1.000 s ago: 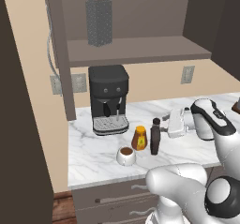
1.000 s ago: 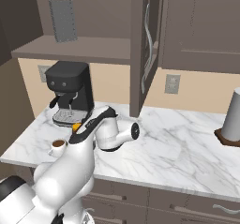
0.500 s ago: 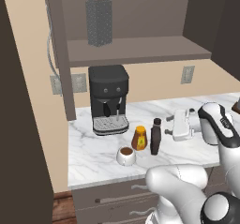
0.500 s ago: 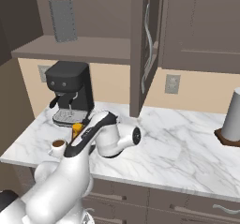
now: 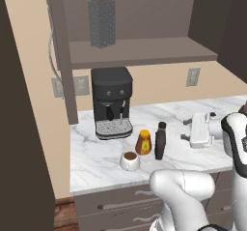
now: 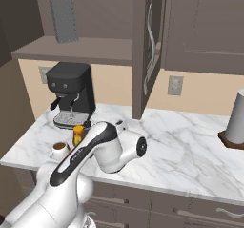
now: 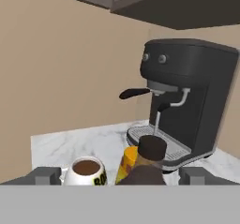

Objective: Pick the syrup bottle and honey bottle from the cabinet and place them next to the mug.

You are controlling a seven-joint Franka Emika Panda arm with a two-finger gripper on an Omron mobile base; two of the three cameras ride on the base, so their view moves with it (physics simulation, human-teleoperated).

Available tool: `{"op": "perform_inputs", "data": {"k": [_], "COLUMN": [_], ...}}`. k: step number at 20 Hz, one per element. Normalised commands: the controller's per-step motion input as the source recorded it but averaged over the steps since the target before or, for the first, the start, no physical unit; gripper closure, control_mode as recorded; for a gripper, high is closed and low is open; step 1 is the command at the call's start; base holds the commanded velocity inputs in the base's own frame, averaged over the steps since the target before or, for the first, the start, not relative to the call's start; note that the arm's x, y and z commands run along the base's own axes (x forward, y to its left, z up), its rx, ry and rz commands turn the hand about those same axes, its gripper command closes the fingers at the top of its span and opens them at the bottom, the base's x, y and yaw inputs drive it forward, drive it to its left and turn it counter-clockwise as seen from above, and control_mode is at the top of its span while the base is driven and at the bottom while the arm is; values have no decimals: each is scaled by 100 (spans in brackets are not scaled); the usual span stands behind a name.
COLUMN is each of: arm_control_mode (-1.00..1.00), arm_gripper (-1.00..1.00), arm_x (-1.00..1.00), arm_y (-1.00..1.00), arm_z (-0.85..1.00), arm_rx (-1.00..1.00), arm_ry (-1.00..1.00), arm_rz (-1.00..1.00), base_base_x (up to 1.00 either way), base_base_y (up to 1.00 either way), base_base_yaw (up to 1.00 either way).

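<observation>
mug (image 7: 86, 172) at the counter's front edge with dark lettering on its side, cut off and unreadable, honey bottle (image 5: 143, 142) label too small to read, no other text legible

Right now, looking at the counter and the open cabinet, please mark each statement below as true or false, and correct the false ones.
1. The syrup bottle stands upright on the counter beside the honey bottle. True.
2. The honey bottle rests on the cabinet shelf. False: it stands on the counter near the mug.
3. The hand is shut on the syrup bottle. False: it is open and holds nothing, to the right of the bottle.
4. A grater stands on the cabinet shelf. True.
5. The mug is tipped over and empty. False: it is upright with dark liquid inside.
</observation>
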Motion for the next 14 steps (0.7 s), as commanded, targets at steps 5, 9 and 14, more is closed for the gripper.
{"op": "perform_inputs", "data": {"k": [5, 9, 14], "arm_control_mode": [-100, -100, -100], "arm_gripper": [-100, -100, -100], "arm_x": [-42, -58, -57], "arm_y": [0, 0, 4], "arm_z": [90, 69, 76], "arm_rx": [-1, -5, -6], "arm_ry": [0, 0, 0], "arm_rz": [-16, -15, -14], "base_base_x": [0, 0, 0], "base_base_y": [0, 0, 0], "base_base_yaw": [0, 0, 0]}}
